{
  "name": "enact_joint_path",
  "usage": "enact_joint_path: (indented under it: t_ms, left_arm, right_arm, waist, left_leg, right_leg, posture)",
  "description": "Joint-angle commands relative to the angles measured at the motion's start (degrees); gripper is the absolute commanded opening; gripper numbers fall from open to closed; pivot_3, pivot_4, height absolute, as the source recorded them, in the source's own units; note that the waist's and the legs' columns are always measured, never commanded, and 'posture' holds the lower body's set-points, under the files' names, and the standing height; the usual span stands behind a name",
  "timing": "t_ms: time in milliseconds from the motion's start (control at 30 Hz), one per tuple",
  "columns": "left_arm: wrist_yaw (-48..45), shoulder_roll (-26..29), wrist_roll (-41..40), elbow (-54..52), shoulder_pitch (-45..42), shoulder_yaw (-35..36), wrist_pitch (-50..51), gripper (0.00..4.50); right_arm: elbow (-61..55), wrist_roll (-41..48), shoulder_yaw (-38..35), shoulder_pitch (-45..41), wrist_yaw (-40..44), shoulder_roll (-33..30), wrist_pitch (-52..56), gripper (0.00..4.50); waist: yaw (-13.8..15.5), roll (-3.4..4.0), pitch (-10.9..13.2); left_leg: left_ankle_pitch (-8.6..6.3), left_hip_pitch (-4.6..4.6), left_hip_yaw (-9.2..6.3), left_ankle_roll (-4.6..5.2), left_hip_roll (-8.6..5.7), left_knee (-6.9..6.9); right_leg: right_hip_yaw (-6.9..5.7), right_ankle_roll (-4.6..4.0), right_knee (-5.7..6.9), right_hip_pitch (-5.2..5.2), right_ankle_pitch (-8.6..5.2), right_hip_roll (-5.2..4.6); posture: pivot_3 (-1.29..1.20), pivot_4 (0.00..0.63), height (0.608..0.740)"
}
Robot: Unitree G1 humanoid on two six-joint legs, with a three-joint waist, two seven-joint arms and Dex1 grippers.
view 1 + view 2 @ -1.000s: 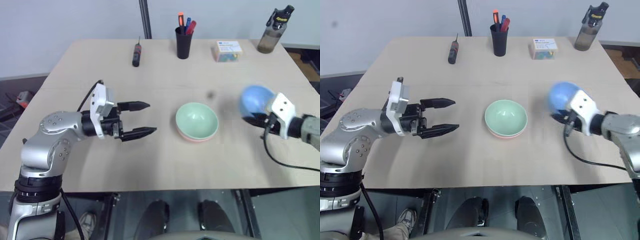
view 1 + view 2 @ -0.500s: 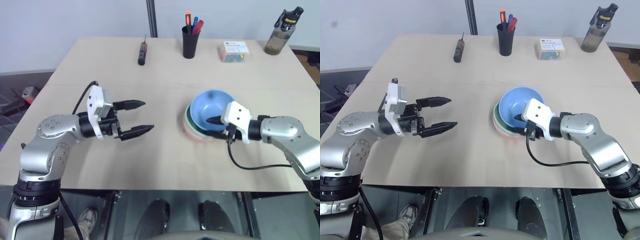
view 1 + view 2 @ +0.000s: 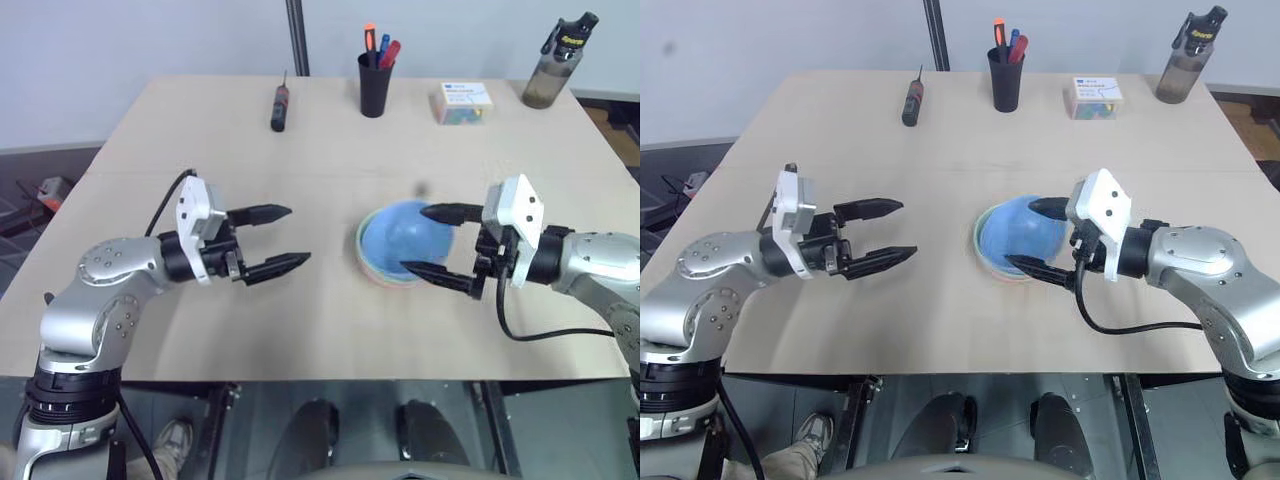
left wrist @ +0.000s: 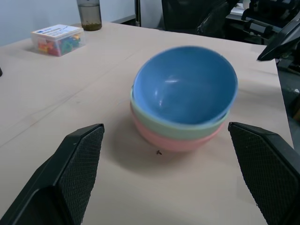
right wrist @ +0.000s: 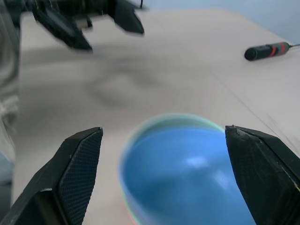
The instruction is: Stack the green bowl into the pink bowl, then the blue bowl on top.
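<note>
Left arm: bent at the elbow, forearm reaching in from 9 o'clock toward the middle.
Left end effector (image 3: 278, 240): roughly level, pointing toward 3 o'clock, fingers spread wide, nothing between them.
Right arm: comes in from 3 o'clock, forearm angled toward the middle.
Right end effector (image 3: 438, 244): pointing toward 9 o'clock, tipped slightly down, fingers (image 3: 446, 212) parted wide, gripping nothing.
</note>
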Motion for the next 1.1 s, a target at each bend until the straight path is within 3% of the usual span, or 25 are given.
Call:
enact_joint_path:
  t_ms: [33,133,267,433,600,833,1100]
  left_arm:
    - [0.4,-0.1,0.7,-0.3,-1.1,0.8,-2.6,4.5]
    - [0.4,-0.3,0.9,0.2,-0.9,0.7,-3.2,4.5]
    - [0.9,-1.3,0.4,-0.6,-0.4,0.2,-2.9,4.5]
    - [1.3,-1.9,0.2,-0.6,-1.0,0.1,-2.7,4.5]
    - [1.7,-1.8,-0.1,-1.7,-0.5,0.7,-2.2,4.5]
    - [3.2,-2.0,1.5,-2.4,1.4,1.5,-4.1,4.5]
    - [-2.5,1.6,-3.6,-1.9,9.6,6.4,-1.9,4.5]
  right_arm:
    - [-3.2,2.3,-4.4,1.6,-1.8,-0.9,0.4,4.38]
    - [-1.6,1.0,-6.9,5.4,-3.8,-0.7,-0.8,4.38]
    - [4.7,1.0,-8.9,6.8,-6.1,4.6,-5.2,4.38]
    - [16.3,-4.8,-2.9,7.7,-3.3,11.1,-15.7,4.38]
    - [20.1,-8.3,-0.4,8.2,-2.1,12.4,-20.0,4.38]
    - [14.5,-6.7,-4.0,9.1,-0.1,10.1,-22.5,4.38]
    - [2.0,-0.5,-15.5,22.0,6.4,-4.8,-15.2,4.38]
  waist:
    - [0.0,0.0,0.0]
    - [0.1,-0.02,0.0]
    - [-0.1,-0.02,0.0]
    - [-0.1,-0.03,0.0]
    - [-0.1,0.07,0.0]
    - [-0.1,0.08,0.0]
    - [0.1,0.09,0.1]
  left_leg:
    - [0.0,0.0,0.0,0.0,0.0,0.0]
    - [0.0,0.0,0.0,0.0,-0.01,0.0]
    - [0.0,0.04,0.05,0.0,-0.03,0.01]
    - [0.0,0.1,0.09,0.0,0.07,-0.03]
    - [0.06,0.08,0.12,-0.11,-0.02,-0.02]
    - [0.11,0.08,0.1,-0.19,0.01,-0.03]
    - [-0.02,0.05,0.06,0.04,0.03,-0.07]
  right_leg:
    - [0.0,0.0,0.0,0.0,0.0,0.0]
    - [0.0,0.0,-0.01,0.01,0.0,0.0]
    - [0.04,0.01,0.01,0.05,0.0,0.0]
    - [0.06,0.0,0.04,0.04,0.0,0.12]
    - [0.09,0.01,0.04,0.01,0.0,0.06]
    - [0.09,0.01,0.03,0.01,0.0,0.08]
    - [0.04,0.0,-0.05,0.06,0.0,0.02]
  posture:
    - [0.0,0.15,0.74]
    - [0.0,0.15,0.74]
    - [0.0,0.15,0.74]
    - [0.0,0.15,0.74]
    - [0.0,0.15,0.74]
    - [0.0,0.15,0.74]
    - [0.0,0.15,0.74]
